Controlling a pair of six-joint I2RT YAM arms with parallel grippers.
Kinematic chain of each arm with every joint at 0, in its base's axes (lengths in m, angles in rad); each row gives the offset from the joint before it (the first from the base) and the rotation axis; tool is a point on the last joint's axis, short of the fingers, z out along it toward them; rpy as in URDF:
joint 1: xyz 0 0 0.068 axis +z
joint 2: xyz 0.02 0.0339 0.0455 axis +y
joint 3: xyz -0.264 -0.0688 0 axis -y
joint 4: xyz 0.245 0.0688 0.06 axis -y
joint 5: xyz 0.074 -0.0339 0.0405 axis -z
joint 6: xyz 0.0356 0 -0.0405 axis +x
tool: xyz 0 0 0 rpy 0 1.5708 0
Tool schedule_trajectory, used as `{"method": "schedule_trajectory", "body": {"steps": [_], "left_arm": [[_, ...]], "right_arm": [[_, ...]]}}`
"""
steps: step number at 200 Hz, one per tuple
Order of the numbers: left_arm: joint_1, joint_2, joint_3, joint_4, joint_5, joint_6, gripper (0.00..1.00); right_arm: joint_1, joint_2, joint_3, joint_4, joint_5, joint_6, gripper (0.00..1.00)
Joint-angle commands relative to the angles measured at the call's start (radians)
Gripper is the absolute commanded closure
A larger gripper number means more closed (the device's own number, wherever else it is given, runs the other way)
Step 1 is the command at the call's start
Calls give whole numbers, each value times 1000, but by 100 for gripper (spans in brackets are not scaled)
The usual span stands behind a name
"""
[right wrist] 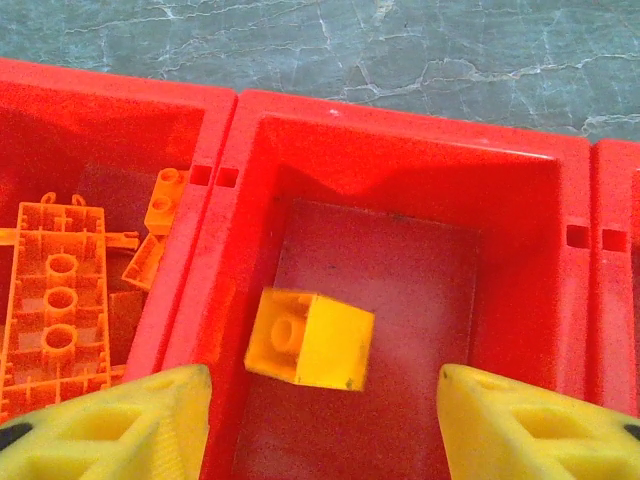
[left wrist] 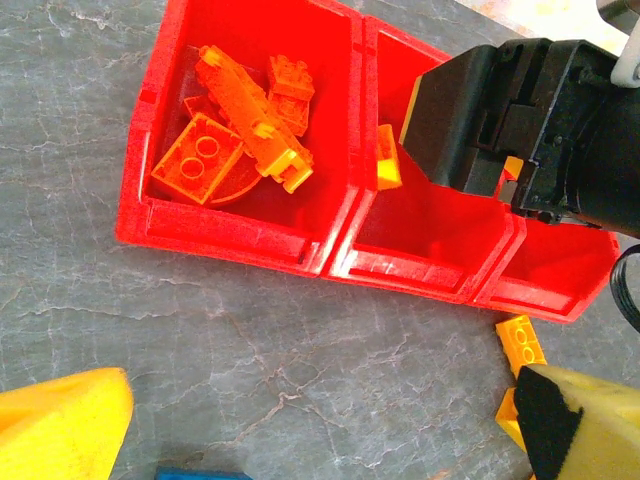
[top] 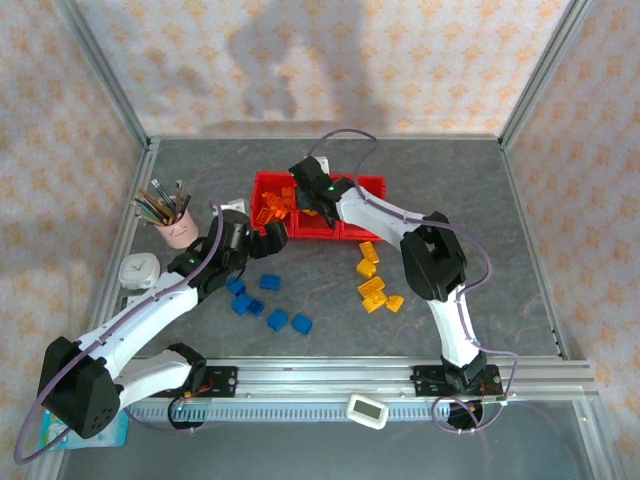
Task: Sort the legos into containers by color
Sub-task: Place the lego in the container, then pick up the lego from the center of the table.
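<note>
Grey marbled surface (top: 450,200), red containers (top: 365,183) toward its back. Right fingers (right wrist: 530,420) spread wide over the middle bin. Yellow brick (right wrist: 310,340) lies tilted inside that bin, just ahead of the gap between them, touching neither. Left fingers (left wrist: 60,420) apart, nothing between, short of the bins. Orange legos (left wrist: 240,130) in left bin. Blue bricks (top: 270,305) loose on surface.

The right claw (right wrist: 322,400) points down at the end of an arm reaching far forward and bent left, its yellow fingers (right wrist: 120,425) spread wide. The left claw (left wrist: 320,405), also spread, hangs just left of it, slightly nearer.
</note>
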Motion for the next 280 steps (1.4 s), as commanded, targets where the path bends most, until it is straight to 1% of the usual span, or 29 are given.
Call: {"method": "schedule_trajectory", "body": {"steps": [1,32,59,92,115,130,176,195,214,240,280], "left_arm": [[8,5,42,11,-6,9,1],[6,-9,32,16,26,16,1],[-11,-24,14,30,57,10,1],[-69,-42,-4,36,50,-4,1],[-116,-54,-44,74,45,-41,1],[-148,-60,-76,94,16,-77,1],[-202,-66,-140,155,6,-144,1],[-217,-59,-154,173,5,-161,1],[-227,-44,-158,186,6,-170,1],[-236,-25,-156,188,4,-174,1],[-239,-14,-158,197,5,-174,1]], "right_arm": [[3,-120,-57,-8,22,-17,38],[3,-277,-265,41,-17,13,34],[3,-413,-427,52,-27,53,30],[3,-549,-595,49,-52,99,25],[3,-619,-704,44,-74,131,21],[3,-648,-772,48,-86,143,18],[3,-650,-876,53,-104,141,15],[5,-626,-883,48,-89,147,14],[5,-597,-883,38,-51,188,14],[9,-570,-892,85,-92,208,14],[16,-507,-868,104,-82,202,16]]}}
